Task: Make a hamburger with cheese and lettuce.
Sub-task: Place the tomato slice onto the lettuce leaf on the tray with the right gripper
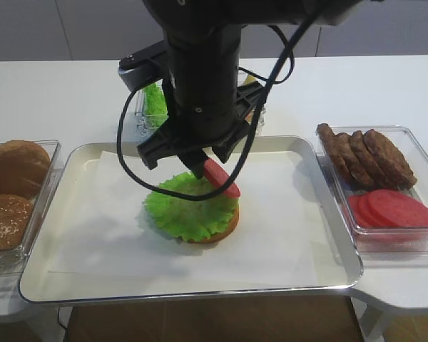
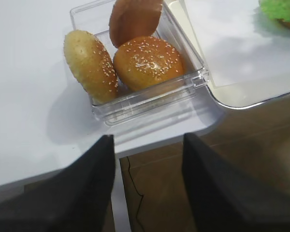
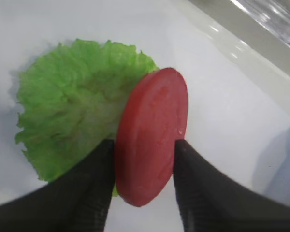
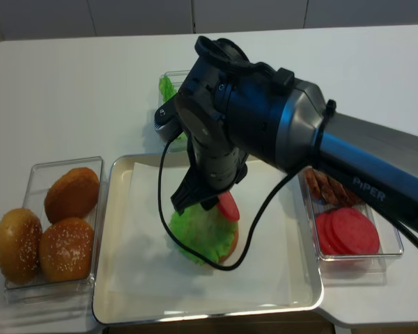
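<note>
The hamburger (image 1: 225,229) is a tan bun base on the tray's white paper, with the frilly green lettuce (image 1: 178,210) (image 3: 67,101) spread over it. A red tomato slice (image 1: 221,178) (image 3: 152,125) leans tilted on the lettuce's right edge. My right gripper (image 3: 145,142) (image 1: 203,167) hangs just above with its black fingers spread to either side of the slice, open. My left gripper (image 2: 149,137) is open and empty over the table's front edge, near the bun box. The arm hides the cheese.
The metal tray (image 1: 328,278) lies in the middle. A clear box of seeded buns (image 1: 14,192) (image 2: 145,63) stands at its left. At the right, a box holds meat patties (image 1: 367,153) and tomato slices (image 1: 392,210). Behind the arm is a container with spare lettuce (image 1: 153,100).
</note>
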Controlling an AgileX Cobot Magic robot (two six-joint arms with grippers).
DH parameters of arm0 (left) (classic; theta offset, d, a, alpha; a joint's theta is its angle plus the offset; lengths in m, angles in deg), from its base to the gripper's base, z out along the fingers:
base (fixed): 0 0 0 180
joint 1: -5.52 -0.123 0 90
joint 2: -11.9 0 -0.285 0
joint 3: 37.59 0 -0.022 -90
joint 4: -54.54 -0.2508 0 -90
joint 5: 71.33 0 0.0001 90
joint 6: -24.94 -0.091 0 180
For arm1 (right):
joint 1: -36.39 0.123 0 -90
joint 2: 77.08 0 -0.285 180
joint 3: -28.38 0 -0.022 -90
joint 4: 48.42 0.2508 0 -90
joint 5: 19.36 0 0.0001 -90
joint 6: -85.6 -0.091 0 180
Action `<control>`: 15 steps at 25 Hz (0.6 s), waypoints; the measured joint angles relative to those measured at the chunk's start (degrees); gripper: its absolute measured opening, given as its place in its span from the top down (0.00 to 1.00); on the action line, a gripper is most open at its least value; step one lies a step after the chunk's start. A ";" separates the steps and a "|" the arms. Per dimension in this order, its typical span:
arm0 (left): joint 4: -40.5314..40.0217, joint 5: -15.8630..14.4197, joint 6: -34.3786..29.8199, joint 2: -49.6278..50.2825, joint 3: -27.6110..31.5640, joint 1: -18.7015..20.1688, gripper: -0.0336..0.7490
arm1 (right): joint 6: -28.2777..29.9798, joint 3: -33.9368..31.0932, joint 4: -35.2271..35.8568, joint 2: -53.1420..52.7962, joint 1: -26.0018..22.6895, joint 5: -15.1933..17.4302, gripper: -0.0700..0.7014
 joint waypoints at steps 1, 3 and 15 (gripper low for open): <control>0.00 0.00 0.00 0.00 0.00 0.00 0.52 | 0.13 0.00 0.48 0.00 0.00 0.00 0.49; 0.00 0.00 0.00 0.00 0.00 0.00 0.52 | 0.80 0.00 1.72 0.00 0.00 -0.11 0.45; 0.00 0.00 0.00 0.00 0.00 0.00 0.52 | 1.42 0.00 8.07 0.00 0.00 -1.49 0.33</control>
